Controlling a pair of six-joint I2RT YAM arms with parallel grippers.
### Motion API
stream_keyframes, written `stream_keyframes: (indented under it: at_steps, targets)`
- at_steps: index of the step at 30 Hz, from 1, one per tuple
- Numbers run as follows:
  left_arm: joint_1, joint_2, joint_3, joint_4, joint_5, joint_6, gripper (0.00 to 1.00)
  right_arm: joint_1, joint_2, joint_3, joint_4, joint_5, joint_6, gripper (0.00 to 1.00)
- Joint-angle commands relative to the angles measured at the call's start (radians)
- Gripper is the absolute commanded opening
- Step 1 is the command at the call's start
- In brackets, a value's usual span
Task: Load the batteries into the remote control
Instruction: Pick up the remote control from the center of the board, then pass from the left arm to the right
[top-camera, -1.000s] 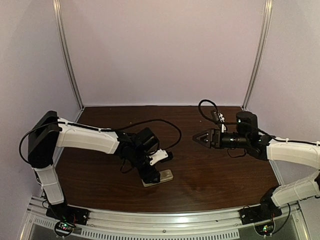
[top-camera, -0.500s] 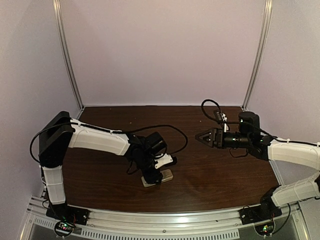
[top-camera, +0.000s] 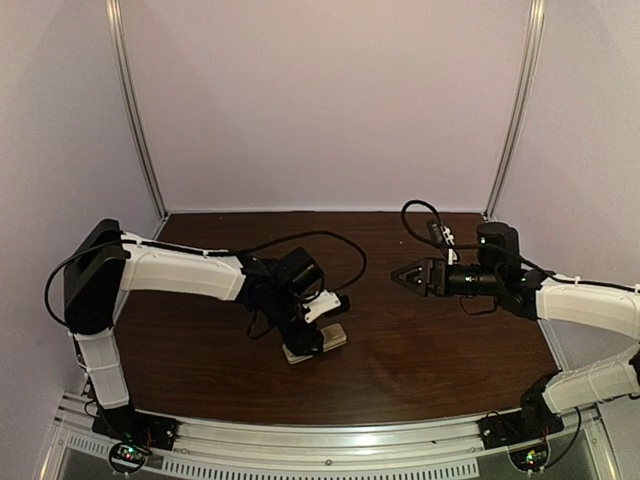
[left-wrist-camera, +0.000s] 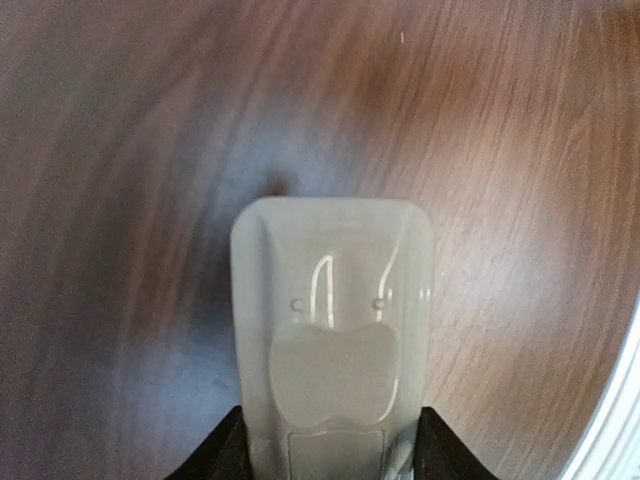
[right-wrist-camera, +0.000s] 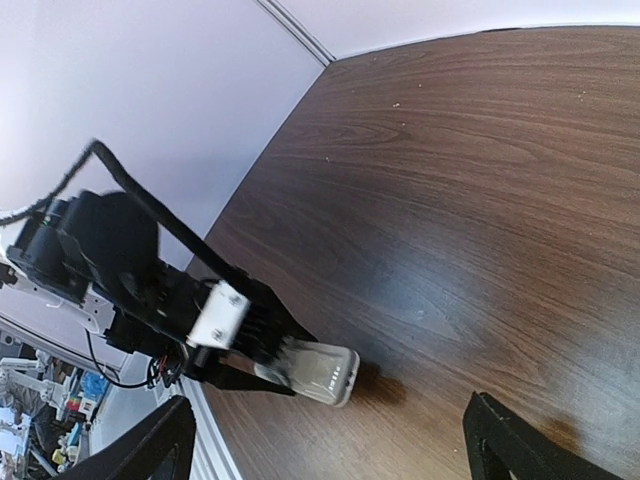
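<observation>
The left end effector (left-wrist-camera: 330, 442) grips the remote (left-wrist-camera: 332, 300) by its long sides, back showing, close to the bench's (top-camera: 430, 360) near edge, left of centre. The right end effector (top-camera: 404, 276) hangs wide and empty over the right half. No batteries show in any view. I judge the left should hold the remote level and steady, fingers clear of what looks like the cover (left-wrist-camera: 335, 375), so the right can slide it off.

My left arm (top-camera: 180, 272) reaches inward with its wrist bent steeply down, and the left gripper (top-camera: 306, 338) pinches the remote control (left-wrist-camera: 332, 340) by its long sides. My right arm (top-camera: 590, 305) stretches leftward, wrist level, right gripper (top-camera: 403, 276) spread wide in the air, pointing toward the left one.
</observation>
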Motion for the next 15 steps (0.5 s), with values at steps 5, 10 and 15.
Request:
stream_keyframes:
  at_steps: [5, 10, 15]
  targets:
    - [0.086, -0.312, -0.017, 0.238, 0.236, -0.052, 0.32, -0.008, -0.027, 0.091, 0.078, -0.075, -0.065, 0.93]
    - [0.091, -0.405, -0.034, 0.349, 0.346, -0.063, 0.33, 0.064, -0.043, 0.123, 0.257, -0.174, -0.031, 0.93]
    - [0.09, -0.447, -0.086, 0.488, 0.47, -0.112, 0.33, 0.14, -0.014, 0.187, 0.311, -0.214, -0.046, 0.93]
